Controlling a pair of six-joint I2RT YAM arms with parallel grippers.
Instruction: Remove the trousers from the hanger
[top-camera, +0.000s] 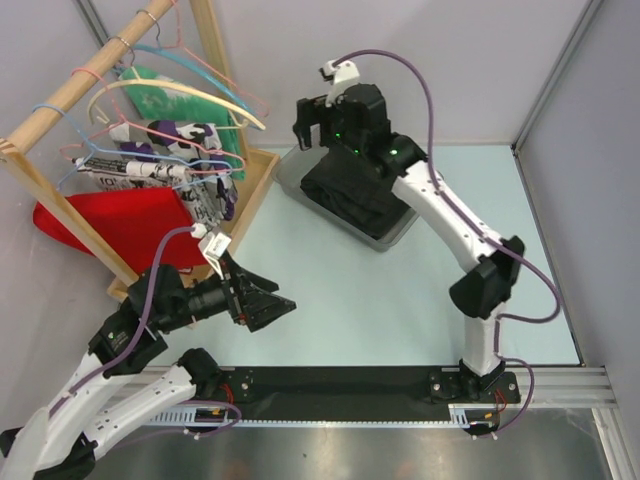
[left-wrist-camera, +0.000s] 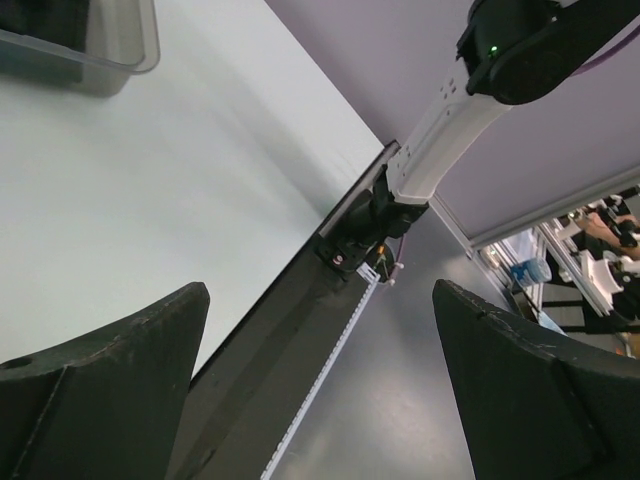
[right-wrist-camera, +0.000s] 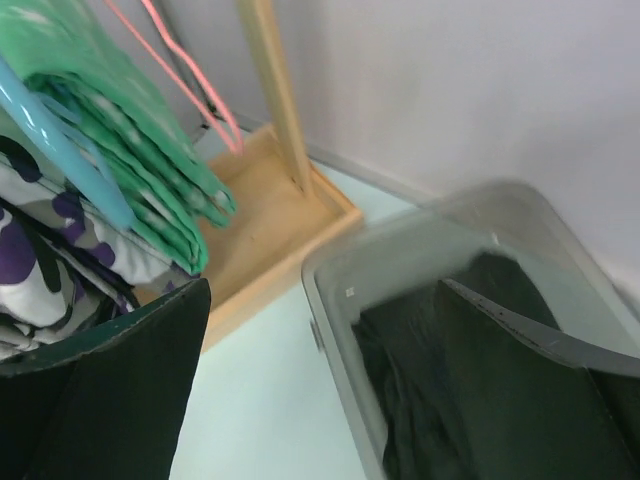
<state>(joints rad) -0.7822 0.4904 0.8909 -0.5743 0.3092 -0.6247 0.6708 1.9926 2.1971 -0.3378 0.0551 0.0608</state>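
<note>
Black cloth, the trousers, lies bunched in a grey bin by the far edge of the desk, about midway along it. No hanger is on them. A pink wire hanger hangs on the wooden rack at the far-left corner, well apart from the bin, among a green garment and purple-and-white ones.

Right tool: high over the bin's left end, fingers spread wide, nothing between them. Its wrist view looks slantwise past both fingers onto the dark fabric and the bin rim.

Left tool: well above the desk, left of its centre, pointing along the desk toward the right arm's base, fingers spread, gripping nothing.

Step in hand, as I read it: drawing the empty right arm back after the drop-off. Trousers look separated from the hanger and deposited, so the task seems all but finished.

Next move likely calls for drawing the right arm, already high above the bin rim, further back toward the near edge.
</note>
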